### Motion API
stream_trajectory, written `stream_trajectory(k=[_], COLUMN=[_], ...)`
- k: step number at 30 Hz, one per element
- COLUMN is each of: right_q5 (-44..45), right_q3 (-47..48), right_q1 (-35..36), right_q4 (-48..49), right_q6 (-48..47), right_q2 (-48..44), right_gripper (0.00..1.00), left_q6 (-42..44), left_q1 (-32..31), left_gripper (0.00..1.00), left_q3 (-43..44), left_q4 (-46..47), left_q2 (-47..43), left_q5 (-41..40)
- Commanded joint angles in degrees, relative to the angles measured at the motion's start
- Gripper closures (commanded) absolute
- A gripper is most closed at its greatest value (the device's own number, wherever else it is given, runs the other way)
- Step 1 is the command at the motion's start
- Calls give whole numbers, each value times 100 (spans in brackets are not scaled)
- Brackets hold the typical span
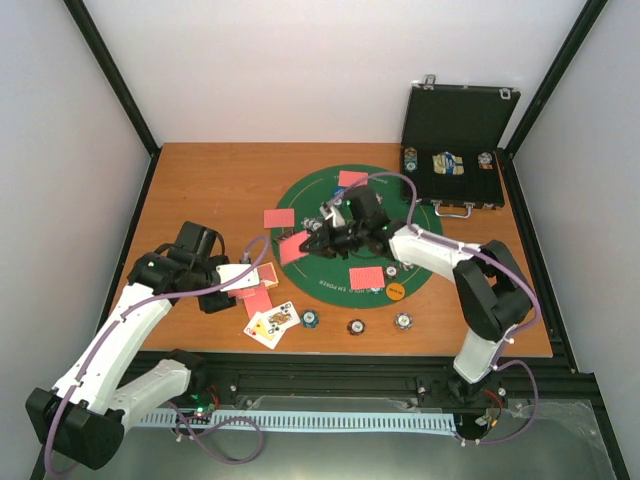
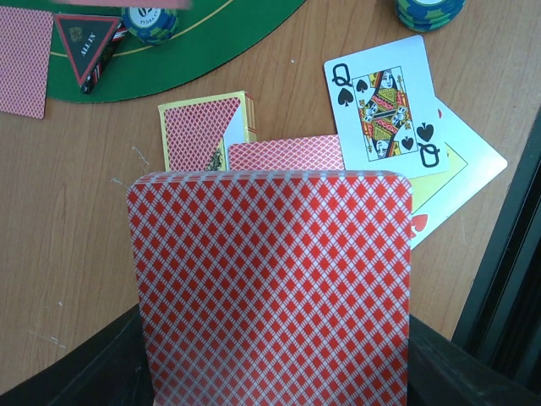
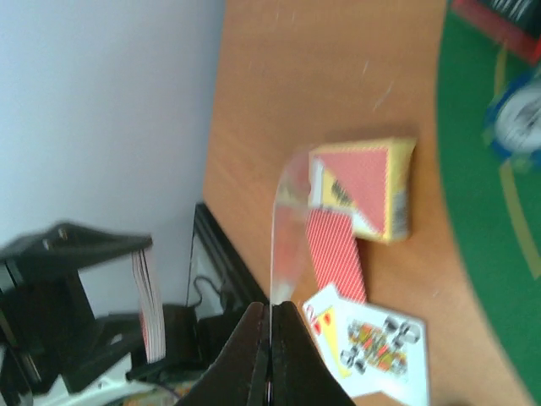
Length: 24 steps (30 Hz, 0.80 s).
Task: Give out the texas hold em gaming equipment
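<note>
One orange disc (image 1: 395,292), overhead only.

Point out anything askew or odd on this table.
Two face-up cards lie skewed on the wood near the front edge: the queen of spades overlapping a second card, while the cards on the green mat are face down. The single card pinched in the right hand bows sideways.

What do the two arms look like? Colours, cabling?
White links and black joint housings on left arm and right arm, with a purple cable looped along each. Black left gripper and right gripper; the right's fingers taper to thin tips.
</note>
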Motion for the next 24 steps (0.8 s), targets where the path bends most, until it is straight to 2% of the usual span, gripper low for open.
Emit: stream_trajectory(k=[1,7,15,19,22,24], right_q5=[-189,-139,148,270,297,371], right_q3=[785,2640,5334,6601,7095,7209], right_q1=[-533,-748,-794,-799,-802,-805], right_q4=[-627,-1491,-2439,-2755,-2867,-2974], right_q6=[-669,-1178,-1371,-1264,-1188,-1205], right_q2=[474,2019,4228,5019,5400,5479], right_gripper=[97,97,97,97,97,87], left_q6=[94,72,-1,-25,-13,-3], left_q1=[2,2,2,2,2,6], left_gripper=[70,70,70,70,70,70], left_q3=[82,146,268,260,223,200], left_q4=[-37,-39,-66,-73,-60,-43], left_q2=[-80,-25,73,72,70,52], left_q5=[21,42,110,141,122,108])
